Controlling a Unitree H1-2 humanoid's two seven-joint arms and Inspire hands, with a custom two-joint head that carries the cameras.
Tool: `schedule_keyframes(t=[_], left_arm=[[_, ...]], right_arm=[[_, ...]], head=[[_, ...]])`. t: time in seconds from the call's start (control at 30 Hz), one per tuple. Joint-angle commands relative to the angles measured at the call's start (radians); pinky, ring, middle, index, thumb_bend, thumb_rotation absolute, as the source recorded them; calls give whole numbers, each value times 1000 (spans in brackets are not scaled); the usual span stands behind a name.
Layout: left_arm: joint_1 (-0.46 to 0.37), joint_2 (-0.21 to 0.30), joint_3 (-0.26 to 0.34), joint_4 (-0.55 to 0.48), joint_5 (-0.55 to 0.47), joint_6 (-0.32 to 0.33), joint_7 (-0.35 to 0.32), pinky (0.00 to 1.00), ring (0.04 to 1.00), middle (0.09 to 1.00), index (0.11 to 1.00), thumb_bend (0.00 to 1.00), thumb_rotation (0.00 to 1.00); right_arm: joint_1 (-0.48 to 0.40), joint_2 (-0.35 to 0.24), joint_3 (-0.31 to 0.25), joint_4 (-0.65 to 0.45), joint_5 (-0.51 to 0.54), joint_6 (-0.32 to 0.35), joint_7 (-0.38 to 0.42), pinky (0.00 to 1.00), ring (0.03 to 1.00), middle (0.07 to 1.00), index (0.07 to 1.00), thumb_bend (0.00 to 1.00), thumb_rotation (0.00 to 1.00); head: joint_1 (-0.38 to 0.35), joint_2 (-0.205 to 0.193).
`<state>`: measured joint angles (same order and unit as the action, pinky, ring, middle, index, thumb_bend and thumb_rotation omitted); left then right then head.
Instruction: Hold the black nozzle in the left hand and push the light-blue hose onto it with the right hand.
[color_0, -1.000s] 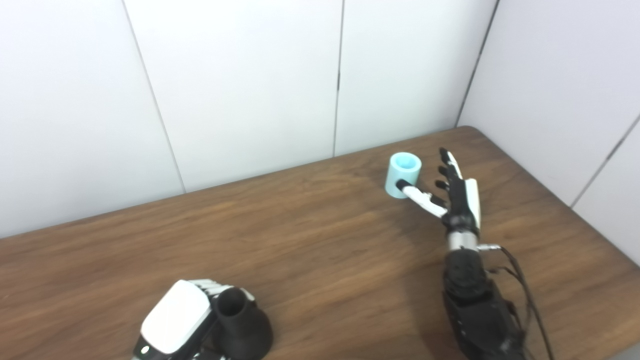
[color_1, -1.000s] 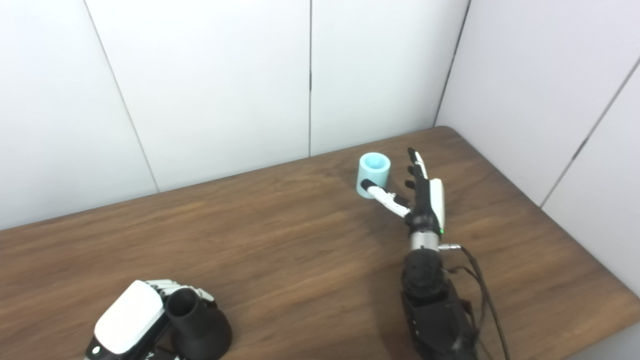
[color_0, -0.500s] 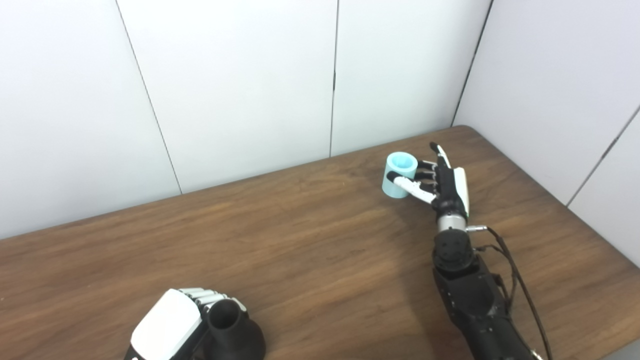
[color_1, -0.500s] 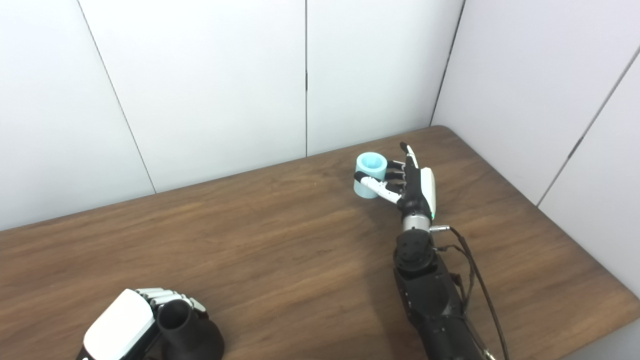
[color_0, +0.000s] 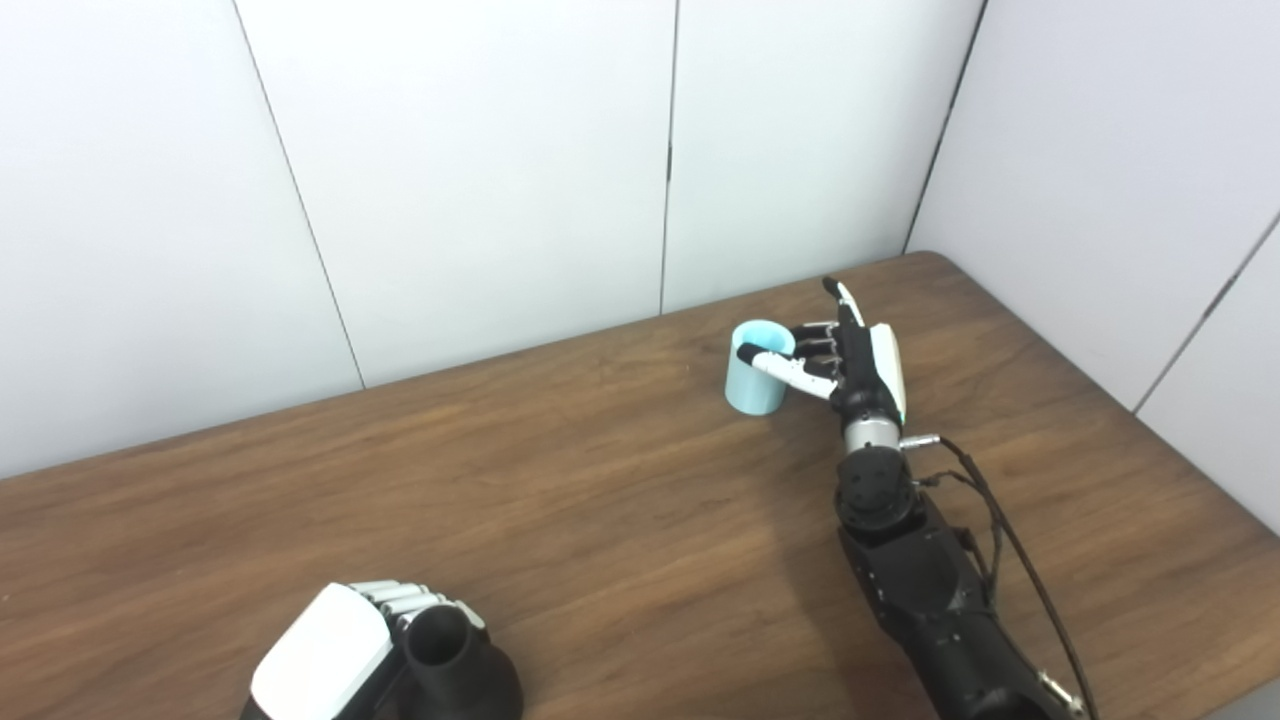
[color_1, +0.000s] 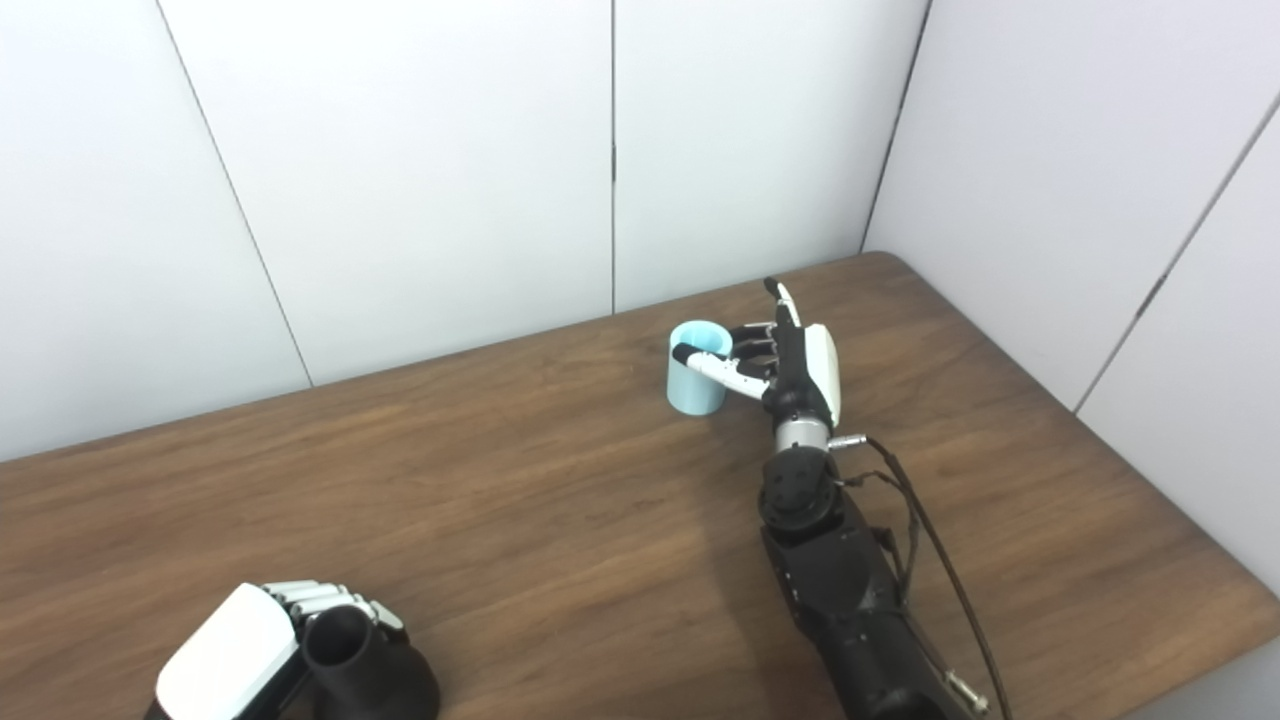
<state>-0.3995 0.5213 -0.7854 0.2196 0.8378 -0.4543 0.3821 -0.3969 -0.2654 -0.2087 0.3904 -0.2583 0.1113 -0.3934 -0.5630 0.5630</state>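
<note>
The black nozzle stands on the wooden table at the near left, its open neck pointing up. My left hand is shut around its left side, white back facing up. The light-blue hose is a short upright tube at the far right of the table. My right hand is shut on it, with the thumb across its near rim and the fingers behind it. I cannot tell whether the hose rests on the table or is just off it. The hose is far from the nozzle.
White wall panels rise right behind the table's far edge and along its right side. The table's right edge runs diagonally close to my right arm. Cables hang along the right forearm.
My right hand reached the hose, closed its fingers and thumb around it, and has carried it a little to the left and toward me. The left hand keeps its hold on the nozzle.
</note>
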Motion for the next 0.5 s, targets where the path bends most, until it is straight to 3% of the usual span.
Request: schedule_keyframes(t=[0.0,0.03,0.2,0.23,0.27,0.47], left_arm=[[45,29,-30,26,21,-15,-79,413,544,495,484,521,0],[45,30,-30,25,22,-15,-78,415,542,494,485,521,0],[49,32,-23,21,33,-15,-80,416,543,493,487,521,0],[50,32,-24,20,33,-15,-77,407,543,494,486,521,0],[50,32,-25,20,33,-15,-76,401,542,494,486,521,0],[49,35,-23,19,38,-15,-85,399,548,494,485,521,0]], right_arm=[[-27,-27,10,-9,-14,-2,2,420,577,634,933,1000,392],[-27,-29,14,-7,-16,-1,3,506,666,727,933,1000,388],[-11,-45,53,-18,-9,-2,64,678,827,890,951,1000,420],[-7,-53,67,-19,-8,-9,86,825,921,955,973,1000,444],[-4,-58,77,-20,-8,-15,99,904,969,986,986,1000,460],[24,-96,152,-63,-29,10,197,946,1000,1000,998,1000,590]], head=[[-2,0],[-1,0],[-1,1],[-1,1],[-1,1],[-2,0]])
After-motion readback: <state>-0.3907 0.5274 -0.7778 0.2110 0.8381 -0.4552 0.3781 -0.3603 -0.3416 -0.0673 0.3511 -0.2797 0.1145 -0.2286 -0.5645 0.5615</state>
